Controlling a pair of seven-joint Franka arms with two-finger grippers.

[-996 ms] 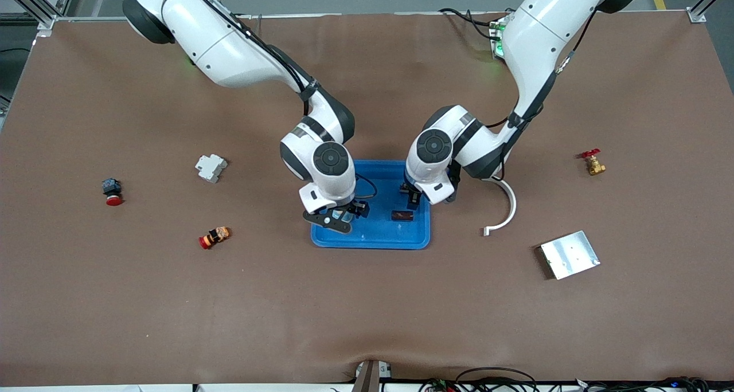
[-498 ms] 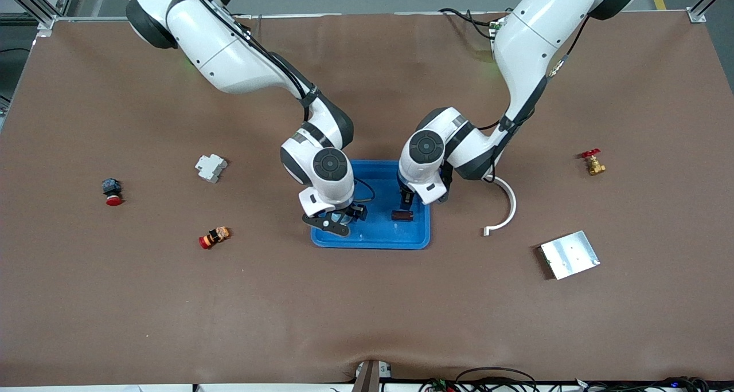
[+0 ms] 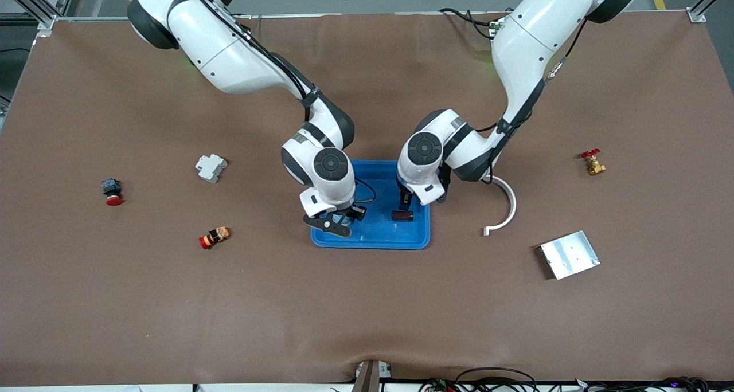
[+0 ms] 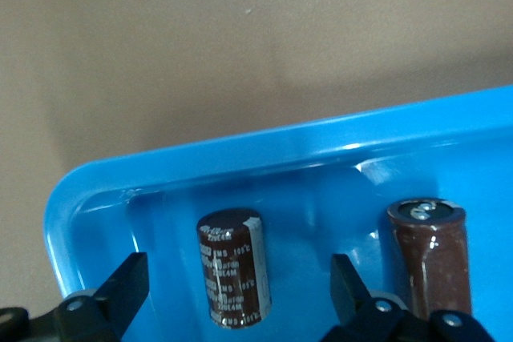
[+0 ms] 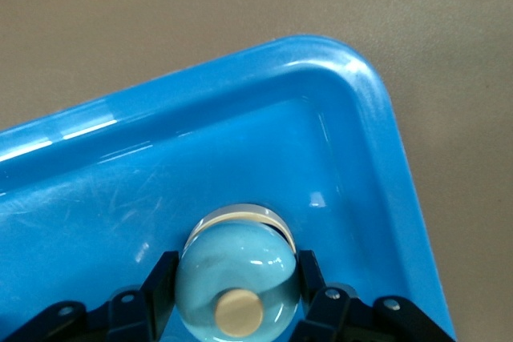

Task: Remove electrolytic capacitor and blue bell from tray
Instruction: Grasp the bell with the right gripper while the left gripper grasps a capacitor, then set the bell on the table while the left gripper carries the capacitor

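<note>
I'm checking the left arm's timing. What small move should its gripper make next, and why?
Probably shut. The left gripper stands open with the electrolytic capacitor lying between its fingers in the tray, while the right gripper is shut on the blue bell.

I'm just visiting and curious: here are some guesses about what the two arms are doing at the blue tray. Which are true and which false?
1. The right gripper has its fingers closed on the blue bell. True.
2. The left gripper is holding the capacitor. False: its fingers stand open on either side of it.
3. The bell sits in the tray. True.
4. The metal plate lies inside the tray. False: it lies on the table toward the left arm's end.
5. The tray holds two brown capacitors. True.
</note>
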